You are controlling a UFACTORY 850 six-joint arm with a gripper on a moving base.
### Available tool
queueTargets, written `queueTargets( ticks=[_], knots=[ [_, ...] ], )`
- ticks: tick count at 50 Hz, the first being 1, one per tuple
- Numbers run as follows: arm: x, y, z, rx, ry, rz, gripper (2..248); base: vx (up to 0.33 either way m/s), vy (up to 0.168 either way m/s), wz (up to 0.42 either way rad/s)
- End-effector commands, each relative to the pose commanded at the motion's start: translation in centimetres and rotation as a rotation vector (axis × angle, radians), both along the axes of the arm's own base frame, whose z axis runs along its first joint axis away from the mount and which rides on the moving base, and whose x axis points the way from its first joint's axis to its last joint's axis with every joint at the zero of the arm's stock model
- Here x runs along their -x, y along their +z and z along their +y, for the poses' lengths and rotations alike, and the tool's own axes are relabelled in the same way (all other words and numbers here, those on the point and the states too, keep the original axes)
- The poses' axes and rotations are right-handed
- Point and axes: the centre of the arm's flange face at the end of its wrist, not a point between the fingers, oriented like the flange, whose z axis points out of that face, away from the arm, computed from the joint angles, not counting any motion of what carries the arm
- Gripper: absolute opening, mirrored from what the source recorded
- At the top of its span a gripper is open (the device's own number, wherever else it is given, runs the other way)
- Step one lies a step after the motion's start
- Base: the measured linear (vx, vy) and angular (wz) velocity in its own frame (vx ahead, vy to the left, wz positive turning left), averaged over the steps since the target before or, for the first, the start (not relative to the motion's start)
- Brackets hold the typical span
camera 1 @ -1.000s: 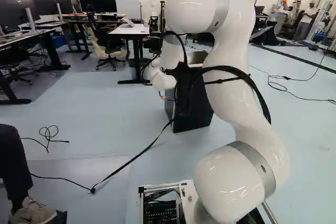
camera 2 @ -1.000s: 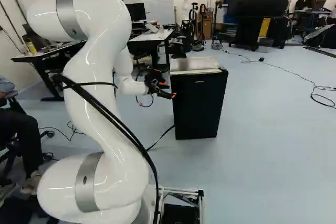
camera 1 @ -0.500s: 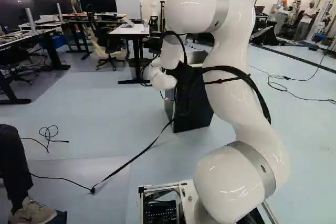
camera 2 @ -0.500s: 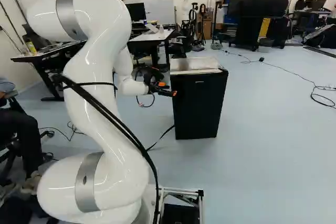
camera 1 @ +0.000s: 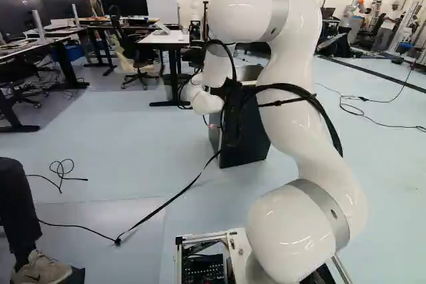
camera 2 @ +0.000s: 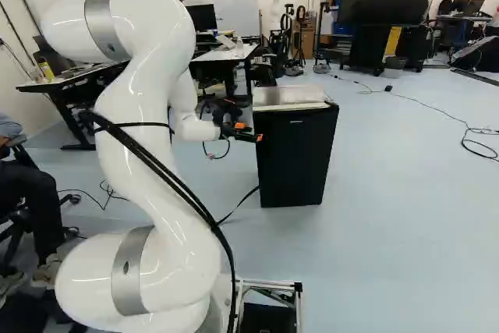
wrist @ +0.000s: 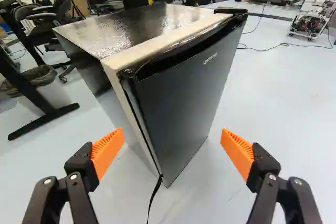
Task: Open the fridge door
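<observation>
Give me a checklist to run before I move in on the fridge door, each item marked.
1. Gripper open: ok, fingers wide apart.
2. Gripper lined up: ok, roughly; the fridge shows ahead, between the fingers.
3. Door gripped: not ok, nothing is between the pads in contact.
4. Hinge side confirmed: cannot tell.
5. Floor by the door free of cords: not ok, a black cord runs to the fridge's foot.

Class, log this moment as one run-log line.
gripper: open, holding nothing | fridge: upright, ahead of gripper | fridge door: looks shut | task: not yet done
</observation>
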Motion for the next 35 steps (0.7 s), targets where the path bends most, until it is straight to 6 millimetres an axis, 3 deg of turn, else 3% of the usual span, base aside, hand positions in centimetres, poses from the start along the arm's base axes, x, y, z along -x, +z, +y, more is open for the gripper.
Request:
queueTargets(
  ticks=[35],
  knots=[
    [-2.4, -0.3, 0.2, -0.006, -0.008, -0.024, 247, 0.0, 0.0, 0.0]
  ],
)
